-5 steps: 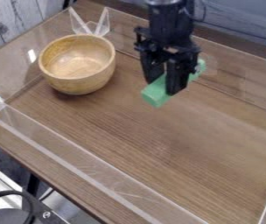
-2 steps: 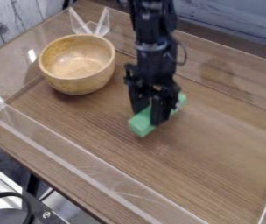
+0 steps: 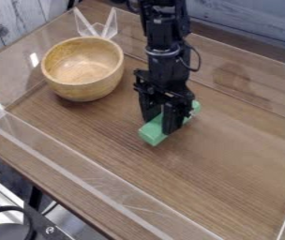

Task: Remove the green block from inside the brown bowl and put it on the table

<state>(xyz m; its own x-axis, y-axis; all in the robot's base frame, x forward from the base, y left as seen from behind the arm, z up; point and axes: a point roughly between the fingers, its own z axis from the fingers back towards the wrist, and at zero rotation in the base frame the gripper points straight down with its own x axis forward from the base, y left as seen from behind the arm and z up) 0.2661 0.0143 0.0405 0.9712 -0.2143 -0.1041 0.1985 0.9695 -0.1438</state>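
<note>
No text, label, brand, number or sign can be read anywhere in the view. The green block (image 3: 159,128), the brown bowl (image 3: 82,67), the black claw (image 3: 165,119) and the wood-grain counter (image 3: 220,169) all show plain surfaces, without any writing that I can make out.

A whitewashed plank wall (image 3: 26,21) fills the upper left behind the work area, its boards weathered grey and white. At the lower left, below the work surface, black cables (image 3: 14,223) loop over a pale floor (image 3: 57,230). Even, soft light falls across the scene without hard shadows.
</note>
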